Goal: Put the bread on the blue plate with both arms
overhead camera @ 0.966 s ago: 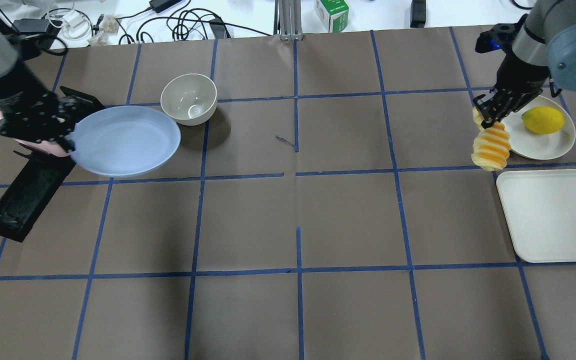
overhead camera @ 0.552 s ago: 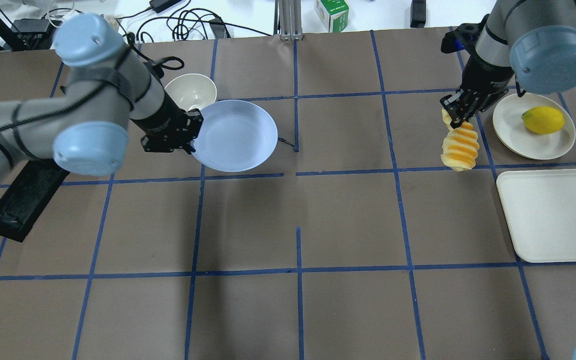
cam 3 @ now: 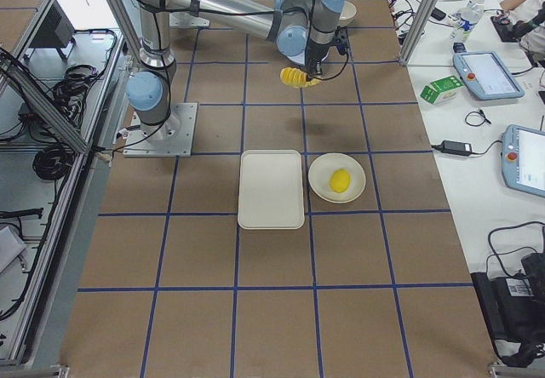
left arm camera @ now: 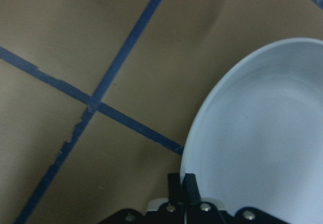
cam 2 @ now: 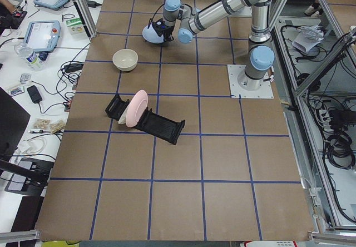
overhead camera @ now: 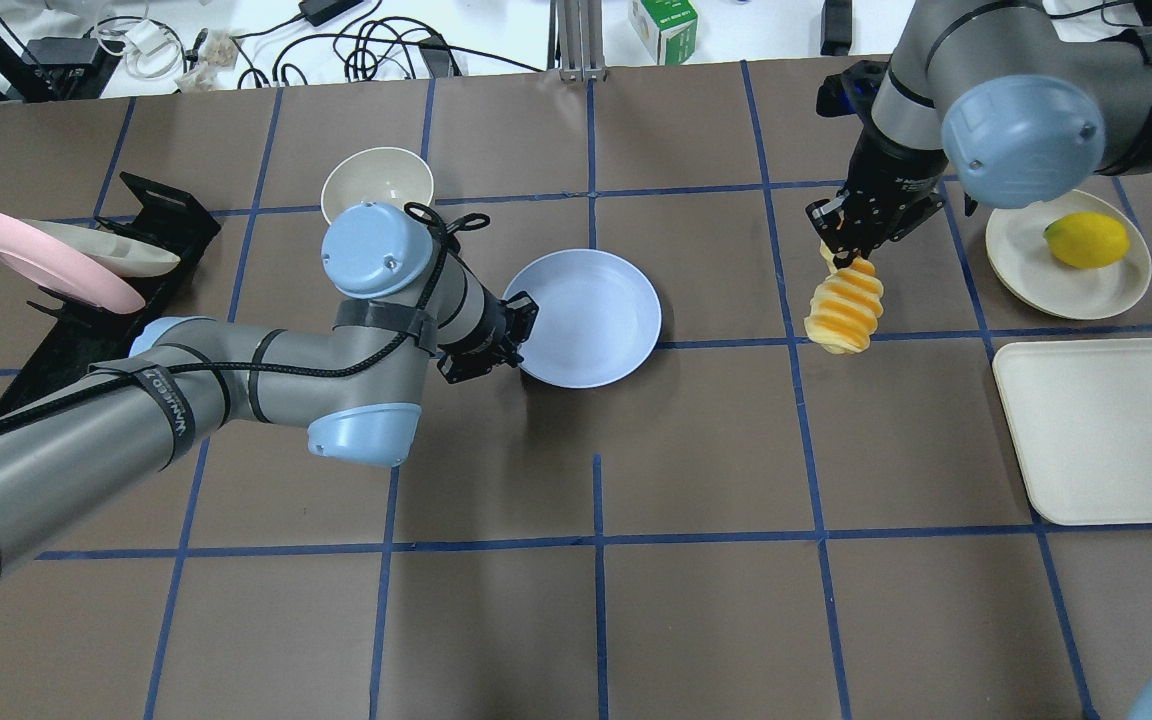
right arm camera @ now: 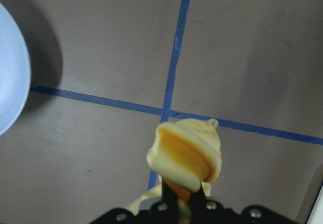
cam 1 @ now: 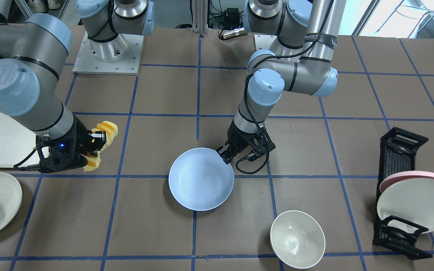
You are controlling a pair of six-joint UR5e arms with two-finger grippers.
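Observation:
The blue plate [overhead camera: 591, 316] hangs near the table's middle, pinched at its rim by my left gripper [overhead camera: 514, 333], which is shut on it. It also shows in the front view [cam 1: 201, 178] and the left wrist view [left arm camera: 262, 133]. My right gripper [overhead camera: 848, 243] is shut on the middle of the bread [overhead camera: 844, 309], an orange-yellow ridged loaf that hangs down above the table to the plate's right. The bread also shows in the right wrist view [right arm camera: 187, 153] and the front view [cam 1: 106, 131]. The plate's edge [right arm camera: 10, 72] shows at that wrist view's left.
A cream bowl [overhead camera: 378, 183] stands behind the left arm. A black rack [overhead camera: 76, 300] with a pink plate [overhead camera: 46, 265] and a cream plate sits at the far left. A cream plate [overhead camera: 1066, 258] with a yellow fruit [overhead camera: 1086, 240] and a white tray [overhead camera: 1111, 430] lie at the right.
My left gripper carried the blue plate rightward from the rack toward the table's middle. My right gripper moved left with the bread, away from the fruit plate.

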